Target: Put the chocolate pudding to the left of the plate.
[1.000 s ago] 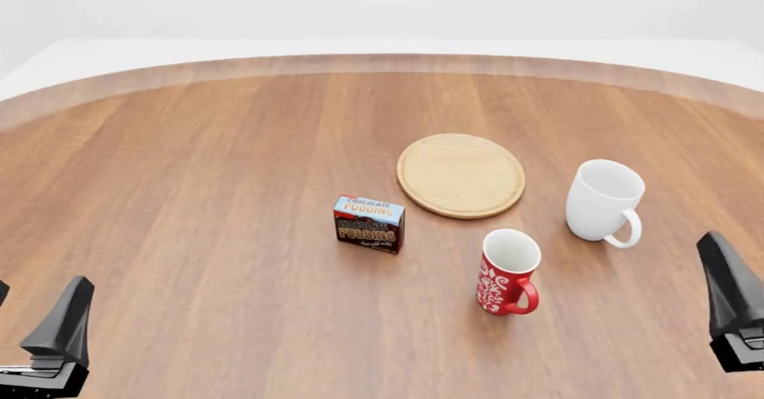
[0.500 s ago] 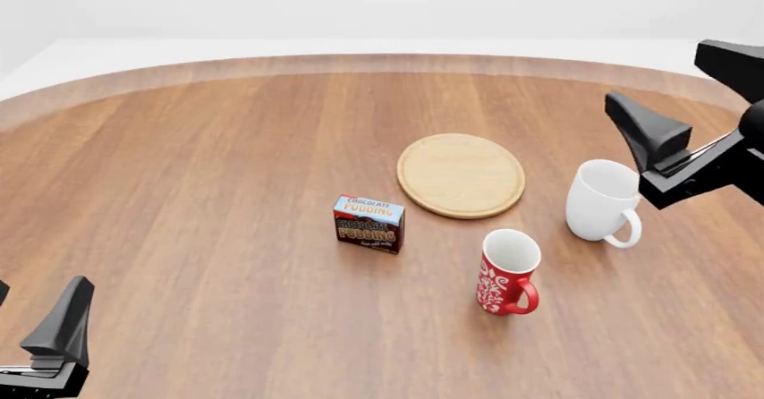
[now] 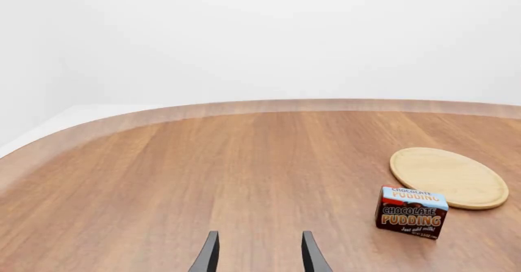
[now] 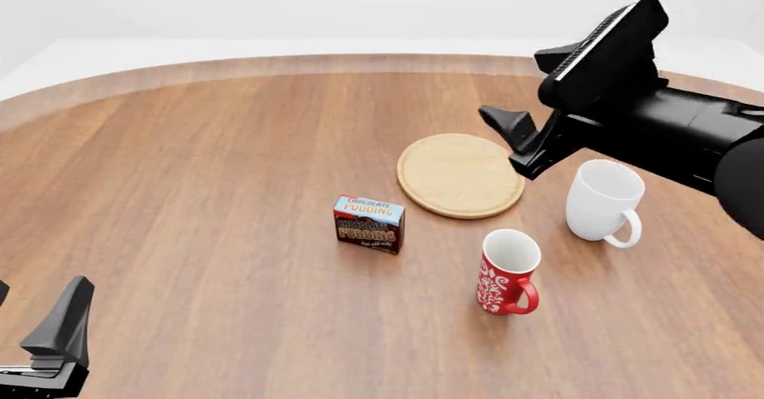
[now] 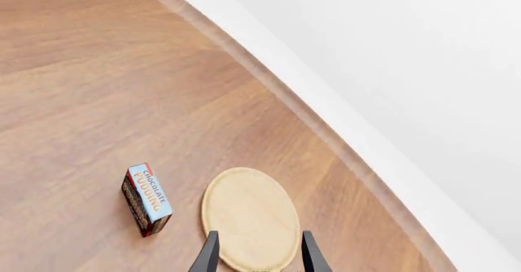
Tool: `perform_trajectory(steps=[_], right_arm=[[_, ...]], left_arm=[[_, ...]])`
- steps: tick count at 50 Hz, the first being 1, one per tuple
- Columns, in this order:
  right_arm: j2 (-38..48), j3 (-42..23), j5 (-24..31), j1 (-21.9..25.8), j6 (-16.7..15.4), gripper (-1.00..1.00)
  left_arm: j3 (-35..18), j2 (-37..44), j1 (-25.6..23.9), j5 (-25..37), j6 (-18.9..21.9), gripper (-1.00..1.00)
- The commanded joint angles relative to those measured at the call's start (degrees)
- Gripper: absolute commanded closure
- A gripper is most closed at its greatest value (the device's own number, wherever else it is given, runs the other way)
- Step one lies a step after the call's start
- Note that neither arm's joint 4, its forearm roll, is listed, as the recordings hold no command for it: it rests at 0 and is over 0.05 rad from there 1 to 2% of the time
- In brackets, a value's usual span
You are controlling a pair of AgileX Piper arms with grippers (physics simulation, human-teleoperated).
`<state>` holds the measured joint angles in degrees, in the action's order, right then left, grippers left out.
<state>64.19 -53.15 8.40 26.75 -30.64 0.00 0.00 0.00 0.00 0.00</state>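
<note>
**Pudding stands free by the plate's near-left edge**

Pudding (image 4: 369, 224) sits upright on the table (image 4: 215, 193), its dark brown front toward the arms' side and its blue and red top facing up. It is just off the near-left rim of the plate (image 4: 461, 174), close to it but not touching. Nothing grips it.

The right gripper (image 4: 516, 144) hangs in the air over the plate's right edge, its arm coming in from the right above the white mug (image 4: 603, 199). In the right wrist view its jaws (image 5: 258, 257) are spread with nothing between them, and the plate (image 5: 251, 217) and the pudding (image 5: 146, 199) lie below.

The left gripper (image 4: 54, 341) is low at the near-left corner of the front view, well apart from everything on the table. In the left wrist view its jaws (image 3: 258, 257) are parted and empty, with the pudding (image 3: 411, 211) and the plate (image 3: 448, 177) far ahead.

A red mug (image 4: 509, 271) stands nearer the arms than the plate, to the pudding's right, with the white mug beyond it on the right.
</note>
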Motion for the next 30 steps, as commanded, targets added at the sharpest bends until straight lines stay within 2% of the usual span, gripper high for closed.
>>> perform_trajectory(steps=[1, 7, 30], right_arm=[[6.97, -0.76, 0.75, 2.77, -1.45, -1.0], [9.17, 0.24, 1.3, 5.53, -1.31, -1.0], [17.11, 0.62, -1.47, 10.2, -0.67, -1.0]], left_arm=[[0.0, 0.0, 0.0, 0.0, 0.0, -1.0], [0.0, 0.0, 0.0, 0.0, 0.0, -1.0], [0.0, 0.0, 0.0, 0.0, 0.0, -1.0]])
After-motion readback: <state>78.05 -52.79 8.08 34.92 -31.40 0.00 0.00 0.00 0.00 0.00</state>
